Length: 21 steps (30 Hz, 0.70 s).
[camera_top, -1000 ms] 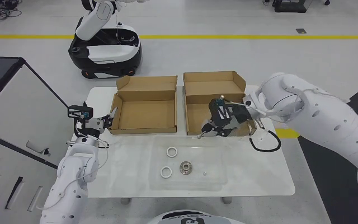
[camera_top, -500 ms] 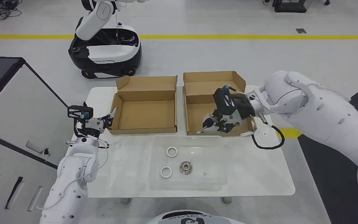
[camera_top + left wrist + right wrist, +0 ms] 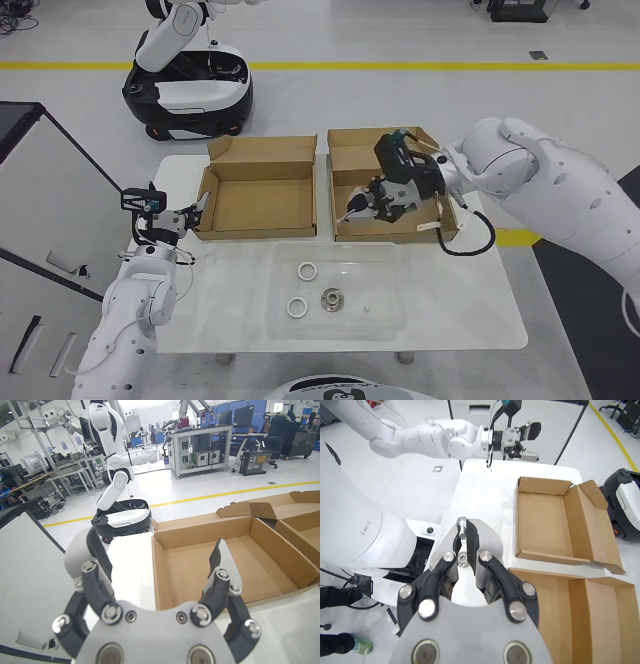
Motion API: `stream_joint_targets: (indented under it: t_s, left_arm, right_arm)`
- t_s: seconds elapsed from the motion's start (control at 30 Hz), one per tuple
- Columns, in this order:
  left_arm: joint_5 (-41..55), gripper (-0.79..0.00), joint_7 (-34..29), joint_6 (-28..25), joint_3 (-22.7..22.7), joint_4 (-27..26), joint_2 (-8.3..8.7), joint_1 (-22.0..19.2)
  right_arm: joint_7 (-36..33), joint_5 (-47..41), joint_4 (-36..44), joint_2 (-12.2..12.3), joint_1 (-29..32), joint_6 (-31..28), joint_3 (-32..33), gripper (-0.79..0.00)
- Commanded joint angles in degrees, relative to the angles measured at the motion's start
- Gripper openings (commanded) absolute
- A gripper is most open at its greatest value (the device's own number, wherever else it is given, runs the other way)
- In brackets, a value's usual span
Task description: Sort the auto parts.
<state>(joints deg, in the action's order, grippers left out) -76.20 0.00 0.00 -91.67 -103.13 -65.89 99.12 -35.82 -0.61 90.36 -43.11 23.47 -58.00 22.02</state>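
Right gripper (image 3: 464, 532): it is clenching a small metal bolt (image 3: 462, 529) between its pads and hanging over the left half of the right cardboard box (image 3: 385, 238).
Bolt: it is sitting in the grip with its end poking past the fingertips.
Right box: it is lying open at the far side of the table (image 3: 450, 320), just beside the left cardboard box (image 3: 262, 205).
Left gripper (image 3: 156, 547): it is hovering released, fingers spread wide, just left of the left box's near left corner.
Clear tray (image 3: 400, 300): it is lying near the boxes and holding two white rings (image 3: 308, 270), a metal hub (image 3: 332, 298) and a tiny part right of the hub.
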Motion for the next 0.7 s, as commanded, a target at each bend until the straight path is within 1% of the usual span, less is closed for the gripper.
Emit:
stream_joint_targets:
  t_s: [0.0,0.1,0.23,0.4,0.43,0.67]
  left_arm:
    - [0.0,0.0,0.0,0.0,0.0,0.0,0.0,0.0]
    - [0.0,0.0,0.0,0.0,0.0,0.0,0.0,0.0]
    - [0.0,0.0,0.0,0.0,0.0,0.0,0.0,0.0]
    - [0.0,0.0,0.0,0.0,0.0,0.0,0.0,0.0]
    - [0.0,0.0,0.0,0.0,0.0,0.0,0.0,0.0]
    - [0.0,0.0,0.0,0.0,0.0,0.0,0.0,0.0]
  right_arm:
    - [0.34,-1.13,0.11,-0.27,0.1,0.0,0.39,-0.785]
    - [0.17,-4.4,0.84,-0.58,0.64,0.0,1.27,-0.785]
    - [-2.39,-10.69,2.52,-0.68,2.27,0.0,3.04,-0.785]
    - [-9.86,-20.25,4.0,-0.64,5.26,0.0,7.41,-0.785]
    - [-10.47,-22.03,4.14,-0.63,6.03,0.0,8.52,-0.785]
    - [-10.47,-27.22,5.05,0.06,10.8,0.0,14.72,-0.785]
